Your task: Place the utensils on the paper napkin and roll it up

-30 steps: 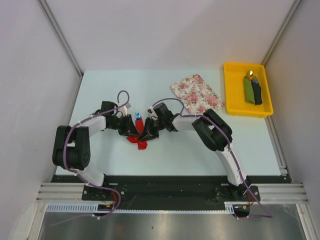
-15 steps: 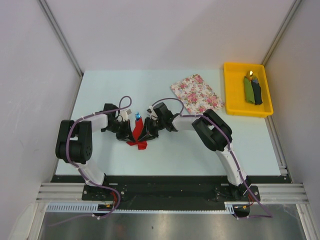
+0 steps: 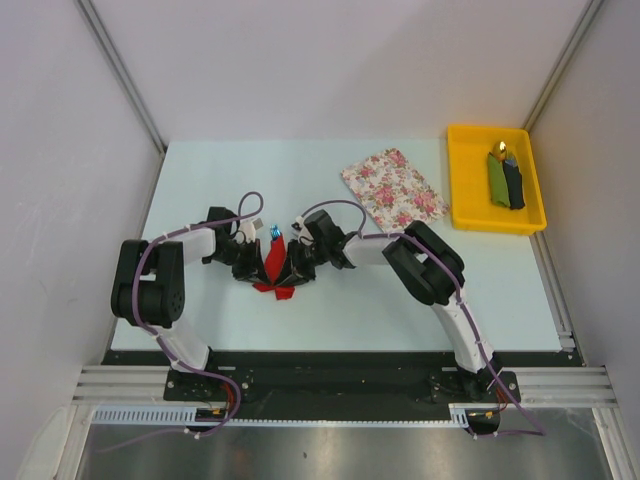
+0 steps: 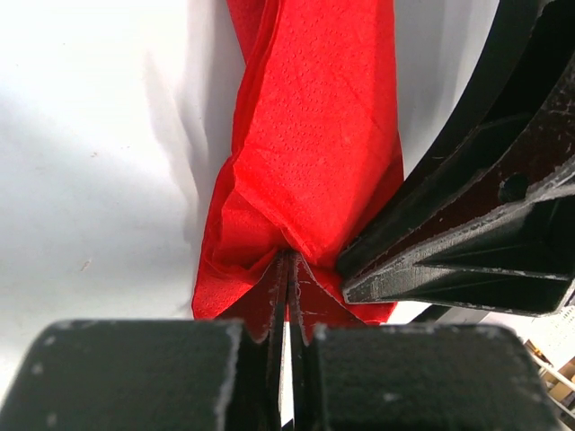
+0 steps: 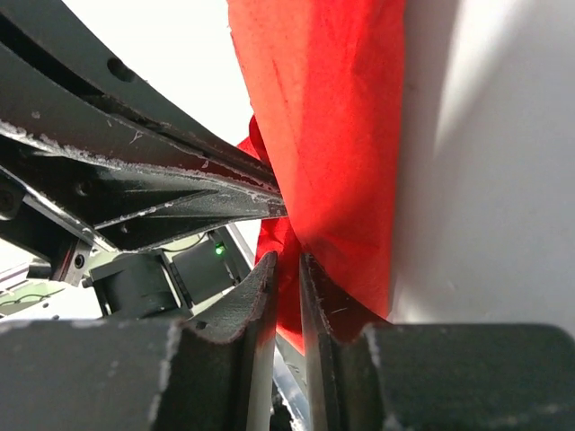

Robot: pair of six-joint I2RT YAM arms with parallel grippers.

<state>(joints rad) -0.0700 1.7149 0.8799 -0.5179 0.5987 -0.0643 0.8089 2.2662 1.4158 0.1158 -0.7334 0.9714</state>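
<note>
Paper napkin (image 3: 272, 266) bunched, red | left end effector (image 4: 288, 265) pinching it | right end effector (image 5: 287, 265) nipping its fold

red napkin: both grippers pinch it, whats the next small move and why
Probably a slight twist to tighten the roll: the paper napkin is a loose bundle, left gripper and right gripper both clamp it, and a blue utensil tip sticks out.

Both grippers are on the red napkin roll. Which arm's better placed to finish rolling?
Left, probably. The left gripper is shut on the gathered end of the red paper napkin, whose length runs straight ahead of it. The right gripper pinches only a side fold, with most of the napkin off to one side.
</note>
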